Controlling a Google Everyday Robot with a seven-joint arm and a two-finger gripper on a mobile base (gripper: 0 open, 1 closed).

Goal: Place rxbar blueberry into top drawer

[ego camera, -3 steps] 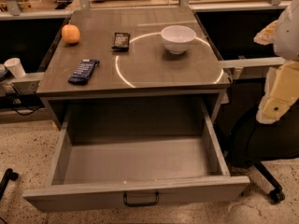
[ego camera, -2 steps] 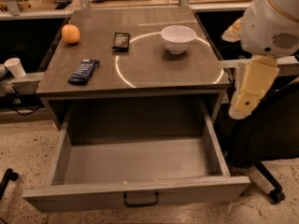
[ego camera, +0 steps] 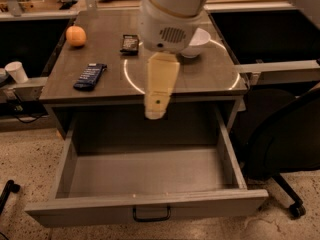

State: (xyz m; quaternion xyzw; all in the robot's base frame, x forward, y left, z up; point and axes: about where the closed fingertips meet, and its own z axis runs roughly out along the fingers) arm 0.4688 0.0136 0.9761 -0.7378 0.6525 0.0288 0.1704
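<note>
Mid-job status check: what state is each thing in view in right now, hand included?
top drawer: pulled fully open, nothing visible inside.
rxbar blueberry: lying flat on the table, left side, not yet picked up.
hand: hanging over the table's front edge, above the drawer, right of the rxbar.
black-wrapped bar: lying flat further back.
orange: resting at the back left corner.
white bowl: upright, partly hidden by the arm.

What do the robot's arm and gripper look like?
The arm is a thick, rounded white housing with a tan ring and a round dotted grille. The gripper, over the front edge of the table above the open top drawer, is cream, long and tapering, with one small dark dot.
</note>
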